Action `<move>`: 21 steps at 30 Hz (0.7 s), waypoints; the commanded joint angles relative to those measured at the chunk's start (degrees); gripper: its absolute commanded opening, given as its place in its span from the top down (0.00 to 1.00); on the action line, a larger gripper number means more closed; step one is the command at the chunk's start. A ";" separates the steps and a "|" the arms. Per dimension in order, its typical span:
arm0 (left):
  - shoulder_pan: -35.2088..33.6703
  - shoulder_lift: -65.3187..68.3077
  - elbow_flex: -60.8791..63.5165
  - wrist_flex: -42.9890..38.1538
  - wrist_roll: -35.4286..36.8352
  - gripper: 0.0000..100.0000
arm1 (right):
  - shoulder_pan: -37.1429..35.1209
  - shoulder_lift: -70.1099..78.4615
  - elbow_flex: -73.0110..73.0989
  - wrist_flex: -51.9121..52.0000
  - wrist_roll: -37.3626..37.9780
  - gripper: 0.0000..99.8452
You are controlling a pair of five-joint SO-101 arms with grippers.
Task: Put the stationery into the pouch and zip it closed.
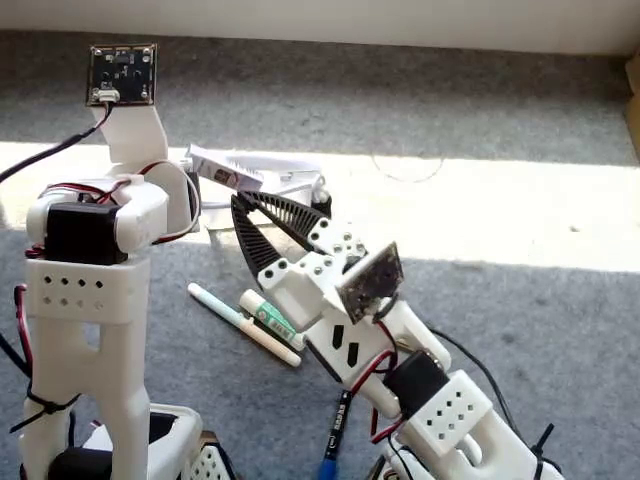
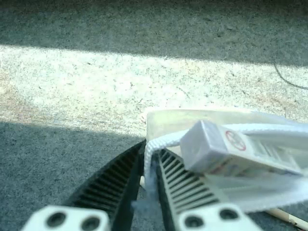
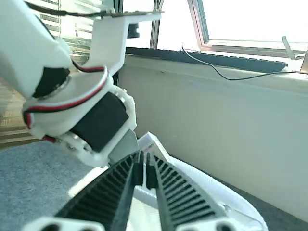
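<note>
Left hand (image 2: 147, 166) is clamped tight on the white zip edge of the pouch (image 2: 192, 120), with a white box (image 2: 231, 149) resting at the opening. In or merely on top, I can't say. Right hand (image 3: 143, 168) is at the pouch too, jaws all but together, and whether they pinch anything is unclear. The risk? The white pen (image 1: 240, 323), green-and-white marker (image 1: 272, 318) and blue pen (image 1: 336, 430) lie out on the grey carpet (image 1: 520, 330) — zip now and they're shut out. Tip the pouch and that box could slide free.
</note>
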State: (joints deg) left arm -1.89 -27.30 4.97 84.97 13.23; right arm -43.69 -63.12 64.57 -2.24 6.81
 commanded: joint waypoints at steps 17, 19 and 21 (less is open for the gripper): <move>0.22 -0.22 1.54 -0.44 0.26 0.99 | 5.05 3.03 -9.01 1.80 -0.26 0.99; 0.22 -0.22 1.45 -0.44 0.26 0.99 | 4.88 -0.57 -8.31 2.86 -0.26 0.99; 0.22 -0.22 1.36 -0.44 0.26 0.99 | 4.88 -2.24 -6.99 2.68 -0.26 0.99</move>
State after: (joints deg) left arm -1.80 -27.30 5.32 84.79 13.23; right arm -39.38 -61.10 57.27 0.22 6.81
